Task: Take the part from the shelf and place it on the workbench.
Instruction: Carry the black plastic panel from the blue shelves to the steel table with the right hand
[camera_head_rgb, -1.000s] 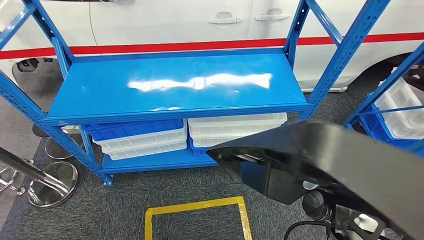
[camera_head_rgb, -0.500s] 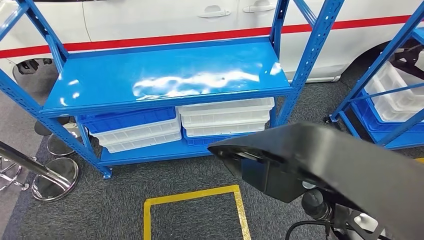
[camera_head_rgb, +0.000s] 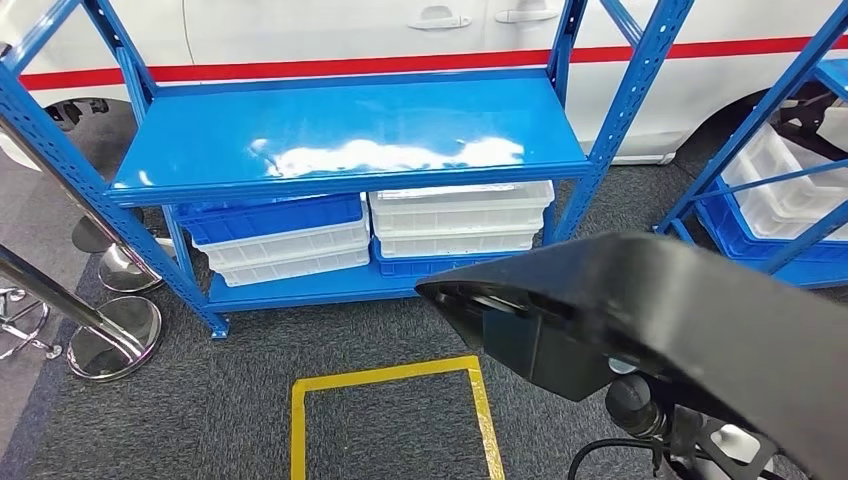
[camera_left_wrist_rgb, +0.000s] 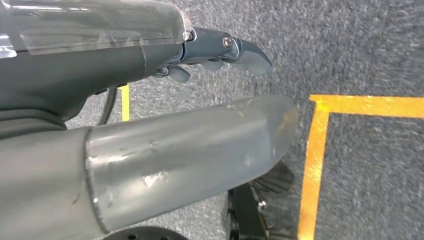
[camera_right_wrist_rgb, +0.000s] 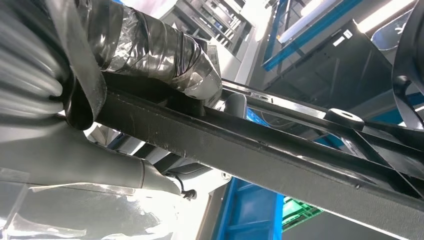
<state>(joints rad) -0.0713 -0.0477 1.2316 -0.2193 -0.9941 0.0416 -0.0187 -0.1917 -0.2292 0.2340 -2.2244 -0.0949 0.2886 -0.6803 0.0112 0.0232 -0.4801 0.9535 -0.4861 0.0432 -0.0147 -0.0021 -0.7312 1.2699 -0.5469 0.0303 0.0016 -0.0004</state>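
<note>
- Black and matte, the part (camera_head_rgb: 680, 330) fills the lower right of the head view, a long moulded panel reaching from the right edge toward the centre, its blunt end over the carpet just right of the yellow floor marking.
- In the right wrist view the right hand (camera_right_wrist_rgb: 150, 55) lies against the part (camera_right_wrist_rgb: 280, 150): the thick tape-wrapped thumb sits on one side of the dark bar and the grey fingers (camera_right_wrist_rgb: 90, 165) on the other, so the hand grips it.
- In the left wrist view the left hand (camera_left_wrist_rgb: 165, 100) hangs above the carpet, its dark fingers (camera_left_wrist_rgb: 240, 50) stretched out and apart from the thick grey thumb (camera_left_wrist_rgb: 200, 145), holding nothing.
- Yellow tape (camera_head_rgb: 390, 378) marks a square outline on the grey carpet (camera_head_rgb: 250, 420) at lower centre of the head view.
- At the left edge stand chrome stanchion bases (camera_head_rgb: 110, 335) with a slanted metal pole.
- Beyond, across upper centre, a blue shelf (camera_head_rgb: 350, 135) shows a glossy bare top deck.
- Under it, the lower deck carries stacked trays: blue and white bins (camera_head_rgb: 280, 240) on the left, white bins (camera_head_rgb: 460, 220) on the right.
- A second blue rack (camera_head_rgb: 780, 200) with white bins stands at the right edge.
- Farthest back, a white car (camera_head_rgb: 330, 30) with a red stripe spans the top.
</note>
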